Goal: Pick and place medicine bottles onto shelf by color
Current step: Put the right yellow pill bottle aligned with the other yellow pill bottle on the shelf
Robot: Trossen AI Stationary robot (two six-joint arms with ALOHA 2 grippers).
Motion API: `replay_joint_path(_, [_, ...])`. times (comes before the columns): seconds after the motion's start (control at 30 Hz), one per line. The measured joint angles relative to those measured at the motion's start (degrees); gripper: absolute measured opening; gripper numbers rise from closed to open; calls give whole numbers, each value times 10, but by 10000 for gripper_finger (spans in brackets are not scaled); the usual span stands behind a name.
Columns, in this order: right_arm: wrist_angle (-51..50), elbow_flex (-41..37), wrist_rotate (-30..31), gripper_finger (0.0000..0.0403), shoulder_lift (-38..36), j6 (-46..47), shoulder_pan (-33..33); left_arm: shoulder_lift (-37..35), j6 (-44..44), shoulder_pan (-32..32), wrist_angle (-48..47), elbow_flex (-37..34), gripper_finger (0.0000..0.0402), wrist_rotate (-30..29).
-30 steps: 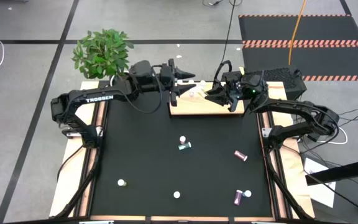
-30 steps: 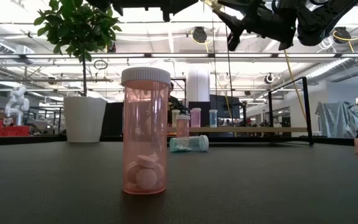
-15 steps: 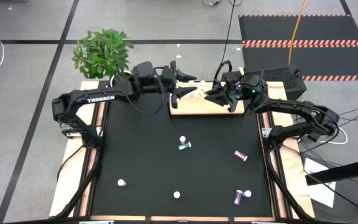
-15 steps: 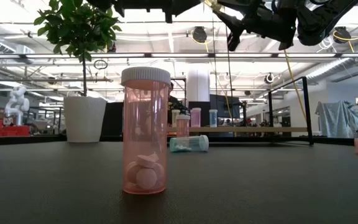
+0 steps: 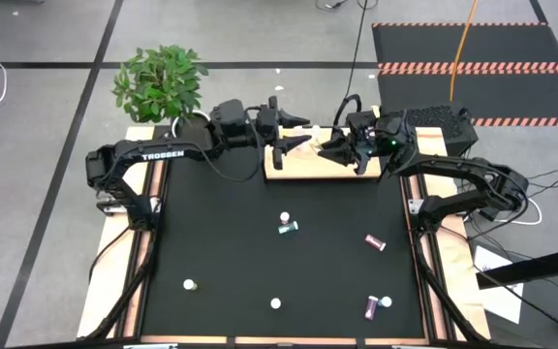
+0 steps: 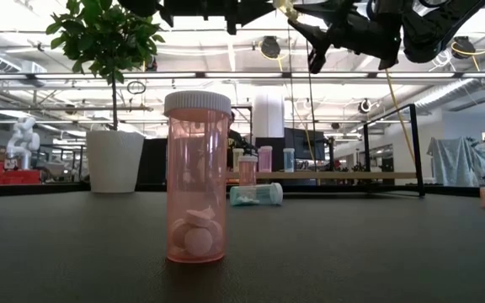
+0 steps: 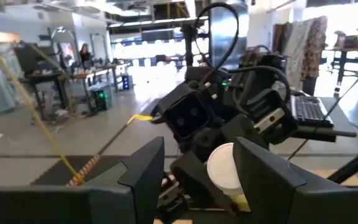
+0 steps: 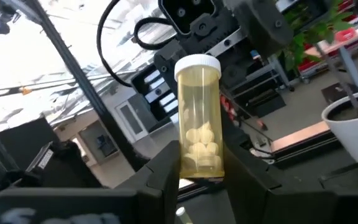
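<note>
A yellow medicine bottle with a white cap is held in the air over the shelf, a light-wood board at the table's far edge. My right gripper is shut on it. My left gripper faces it from the table's left, open. Its fingers stand on either side of the bottle's cap; whether one touches the cap cannot be told. More bottles are on the black table: a teal one lying down, two magenta ones lying down, and a pink one upright. My right gripper pinches the yellow bottle's bottom end between its two fingers. The fingers come from the table's right, roughly level and slanting a little upward, and lie along the bottle. The bottle is lifted clear, its capped end pointing toward my left gripper.
A potted plant stands at the far left corner, beside my left arm. Several small bottles stand upright on the shelf. A dark box sits past the far right corner. White caps mark other bottles near the front.
My left gripper has edged toward the table's right, closer to the yellow bottle and my right gripper, with its fingers the same distance apart. My right gripper and the bottle have kept still.
</note>
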Motion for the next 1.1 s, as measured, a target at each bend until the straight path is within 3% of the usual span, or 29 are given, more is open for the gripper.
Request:
replay_joint_path(0.2, [12,3,17,100,-1,-2,-2,-37,-78,32,-15,-2,195,27])
replay_joint_path(0.37, [20,3,7,100,-1,-68,-1,-35,-115,32,-9,-2,195,57])
replay_joint_path(0.87, [-18,2,-13,100,-1,-157,-1,28,-102,-30,69,-2,194,23])
replay_joint_path(1.1, [-25,2,-14,100,-1,-154,-1,32,-113,-29,57,-2,155,33])
